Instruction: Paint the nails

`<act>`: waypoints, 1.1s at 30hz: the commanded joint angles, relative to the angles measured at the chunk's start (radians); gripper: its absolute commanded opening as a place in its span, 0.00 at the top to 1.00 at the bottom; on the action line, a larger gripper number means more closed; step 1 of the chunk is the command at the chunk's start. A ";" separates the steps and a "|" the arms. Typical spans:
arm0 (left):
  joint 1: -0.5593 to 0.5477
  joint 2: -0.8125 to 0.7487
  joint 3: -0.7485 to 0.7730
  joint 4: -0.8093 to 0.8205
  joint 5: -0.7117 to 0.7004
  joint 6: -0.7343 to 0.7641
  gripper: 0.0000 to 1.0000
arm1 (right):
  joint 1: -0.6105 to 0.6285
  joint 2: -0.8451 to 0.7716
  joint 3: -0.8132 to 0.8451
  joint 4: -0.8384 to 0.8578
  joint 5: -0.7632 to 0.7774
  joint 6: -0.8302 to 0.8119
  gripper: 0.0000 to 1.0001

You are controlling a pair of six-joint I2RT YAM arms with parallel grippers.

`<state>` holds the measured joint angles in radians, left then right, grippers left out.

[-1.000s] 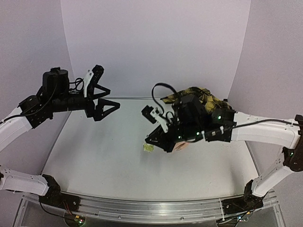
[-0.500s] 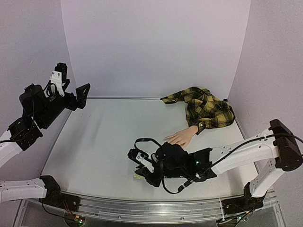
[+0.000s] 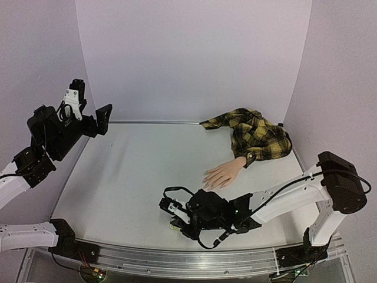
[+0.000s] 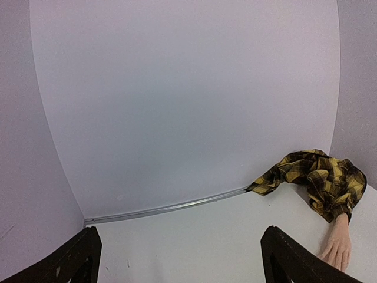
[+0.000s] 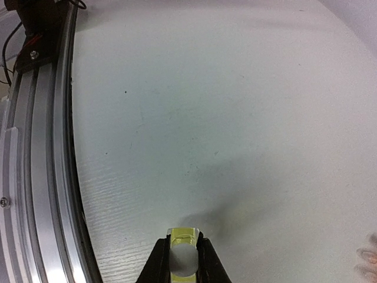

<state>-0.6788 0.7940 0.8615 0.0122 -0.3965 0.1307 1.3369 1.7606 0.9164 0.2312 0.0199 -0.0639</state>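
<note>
Plainly, the nails (image 3: 207,180) are too small for us to read any colour; they tip the mannequin hand (image 3: 224,174), which lies flat on the table (image 3: 129,171) with its plaid sleeve (image 3: 256,132) bunched behind it. Just in front of the hand, toward the arms' bases, our right gripper (image 3: 175,219) sits low, clamped on the tiny white-capped bottle (image 5: 182,257). Far to the hand's left, our left gripper (image 3: 88,106) hangs high, fingers spread wide around nothing. We judge this the putting-away step, with the cap on. Next, the right gripper should set the bottle down and let go while the left stays away.
</note>
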 commanded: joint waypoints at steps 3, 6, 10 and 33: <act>0.004 -0.002 -0.001 0.052 -0.012 0.000 0.03 | 0.007 0.034 -0.003 0.048 0.013 0.012 1.00; 0.004 0.003 0.001 0.053 -0.011 0.000 0.03 | 0.007 0.055 -0.009 0.072 0.009 0.021 1.00; 0.004 0.004 0.002 0.048 -0.009 0.002 0.03 | 0.007 0.051 -0.037 0.120 0.019 0.037 0.99; 0.006 0.081 0.047 0.007 -0.093 -0.130 0.00 | -0.306 -0.349 0.128 -0.390 0.462 0.345 0.02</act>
<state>-0.6788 0.8485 0.8616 0.0091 -0.4128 0.0740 1.1766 1.4866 1.0128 0.0260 0.3497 0.1802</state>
